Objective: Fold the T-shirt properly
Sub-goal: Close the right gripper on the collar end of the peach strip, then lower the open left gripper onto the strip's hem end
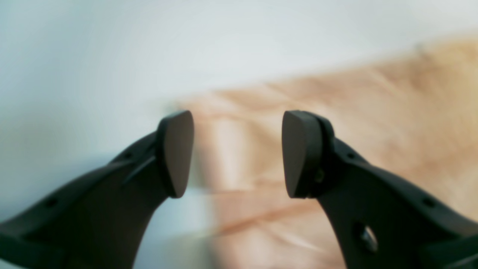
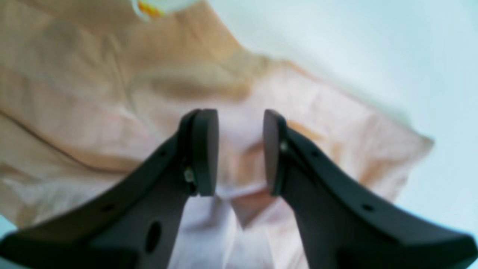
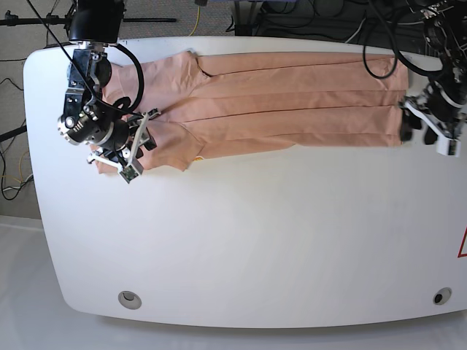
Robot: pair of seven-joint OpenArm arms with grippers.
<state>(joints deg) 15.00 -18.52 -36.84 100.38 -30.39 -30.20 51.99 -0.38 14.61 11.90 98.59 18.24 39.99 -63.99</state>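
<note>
The peach T-shirt [image 3: 292, 102] lies stretched across the far part of the white table [image 3: 255, 240], creased lengthwise. My right gripper [image 3: 143, 138] is over its sleeve end at the left of the base view. In the right wrist view that gripper [image 2: 239, 149] stands open, with wrinkled cloth [image 2: 336, 123] filling the gap between the pads. A small yellow and white mark [image 2: 149, 7] shows at the top edge. My left gripper [image 3: 406, 125] is at the shirt's right end. It is open [image 1: 239, 153], and the blurred shirt corner [image 1: 336, 112] lies under the gap.
Cables and stands [image 3: 306, 18] crowd the floor beyond the table's far edge. Two round fittings [image 3: 130, 297] [image 3: 438, 297] sit near the front edge. A red triangle sticker [image 3: 462, 244] is at the right edge.
</note>
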